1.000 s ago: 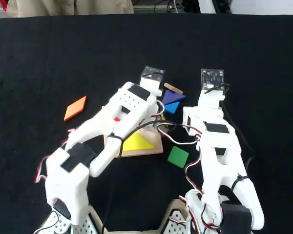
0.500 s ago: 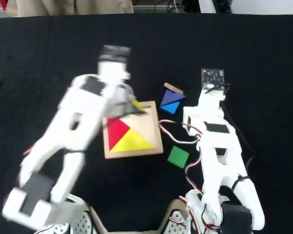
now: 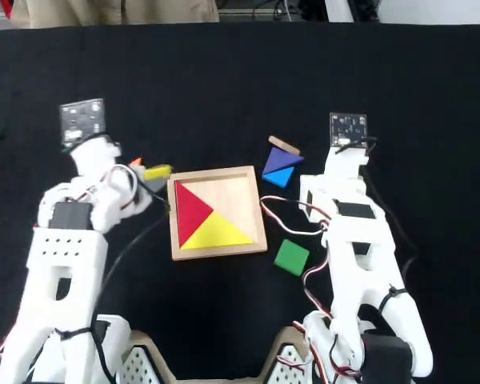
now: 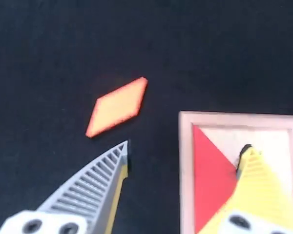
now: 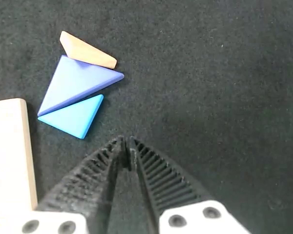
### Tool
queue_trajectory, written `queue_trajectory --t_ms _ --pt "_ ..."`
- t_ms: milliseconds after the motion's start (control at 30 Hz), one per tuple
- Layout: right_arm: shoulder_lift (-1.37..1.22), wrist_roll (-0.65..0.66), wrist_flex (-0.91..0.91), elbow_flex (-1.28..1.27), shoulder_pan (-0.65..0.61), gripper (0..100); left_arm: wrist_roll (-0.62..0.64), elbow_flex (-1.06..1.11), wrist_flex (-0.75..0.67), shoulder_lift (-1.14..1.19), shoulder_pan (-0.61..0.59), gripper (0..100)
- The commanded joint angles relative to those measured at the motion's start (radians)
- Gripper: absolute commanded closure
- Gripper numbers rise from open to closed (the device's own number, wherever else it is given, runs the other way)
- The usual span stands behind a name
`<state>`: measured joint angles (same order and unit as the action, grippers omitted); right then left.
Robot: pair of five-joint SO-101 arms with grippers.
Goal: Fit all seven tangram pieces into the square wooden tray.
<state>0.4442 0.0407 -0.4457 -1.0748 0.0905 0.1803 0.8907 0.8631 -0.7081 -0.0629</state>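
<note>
Left fingers (image 4: 100, 173) spread wide and empty, straddling one rim of the tray (image 4: 185, 170) near the orange parallelogram (image 4: 117, 106). Right fingers (image 5: 156, 170) clenched on nothing, just beside the light blue triangle (image 5: 73, 117).

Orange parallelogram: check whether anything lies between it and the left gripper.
Nothing visible does. The left gripper is open, one finger close to the orange parallelogram, the other over the red triangle in the wooden tray. Only bare black cloth lies between the near finger and the piece.
</note>
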Motion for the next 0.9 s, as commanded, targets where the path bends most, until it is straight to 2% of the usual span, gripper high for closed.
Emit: queue_trajectory --t_ms 0,133,300,433,800,833,867 --pt "-0.007 -0.003 0.018 0.025 0.014 98.7 -0.003 -0.018 -0.049 0.035 -0.085 65" --pt "-0.008 0.006 0.017 0.024 -0.032 98.7 0.074 -0.021 -0.15 0.206 -0.108 65" --pt "-0.01 0.112 0.011 0.021 -0.074 98.7 0.103 -0.067 -0.229 0.404 -0.111 65" --pt "-0.01 0.114 0.012 0.013 -0.078 98.7 0.103 -0.107 -0.192 0.425 -0.114 65" --pt "-0.01 0.112 0.015 0.013 -0.078 98.7 0.091 -0.088 -0.203 0.371 -0.148 65" --pt "-0.01 0.112 0.018 0.012 -0.078 98.7 0.061 -0.099 -0.222 0.376 -0.162 65" --pt "-0.01 0.112 0.018 0.012 -0.078 98.7 -0.02 -0.113 -0.233 0.379 -0.174 65"
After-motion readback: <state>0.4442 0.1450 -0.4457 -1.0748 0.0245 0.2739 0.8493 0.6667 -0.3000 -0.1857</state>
